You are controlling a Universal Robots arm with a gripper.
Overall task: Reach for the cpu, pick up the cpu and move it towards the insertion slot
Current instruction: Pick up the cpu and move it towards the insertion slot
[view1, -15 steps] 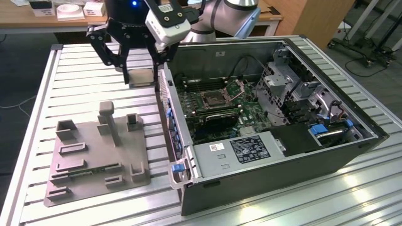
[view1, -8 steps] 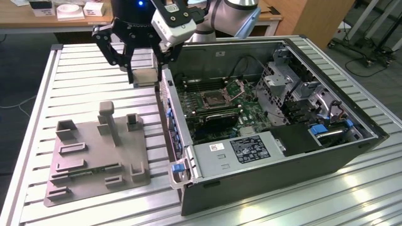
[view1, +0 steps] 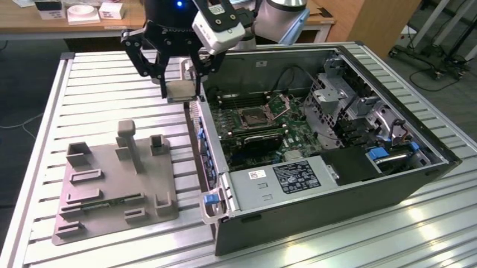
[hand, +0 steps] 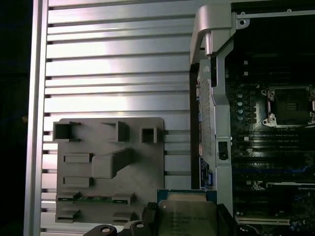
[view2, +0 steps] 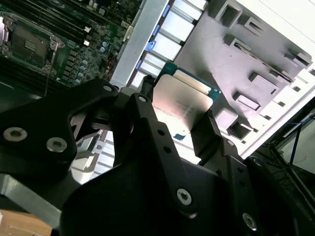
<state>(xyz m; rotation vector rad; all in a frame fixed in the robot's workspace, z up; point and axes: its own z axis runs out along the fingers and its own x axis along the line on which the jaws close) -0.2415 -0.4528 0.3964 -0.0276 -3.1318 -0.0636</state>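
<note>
End effector (view1: 182,84) grips cpu (view1: 182,90) beside case (view1: 328,195).

We see the cpu (view2: 184,101) with a smooth, dull-silver metal top, held by the matt black hand (view1: 181,78). The desk (view1: 104,100) is ribbed, shiny aluminium; the fixture (view1: 111,184) looks like matt grey plastic, and the insertion slot (view1: 251,117) shows a bright metal frame.

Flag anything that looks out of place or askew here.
Nothing stands out. The gripper holds the cpu level above the table, beside the open computer case; the insertion slot sits open and bare.
</note>
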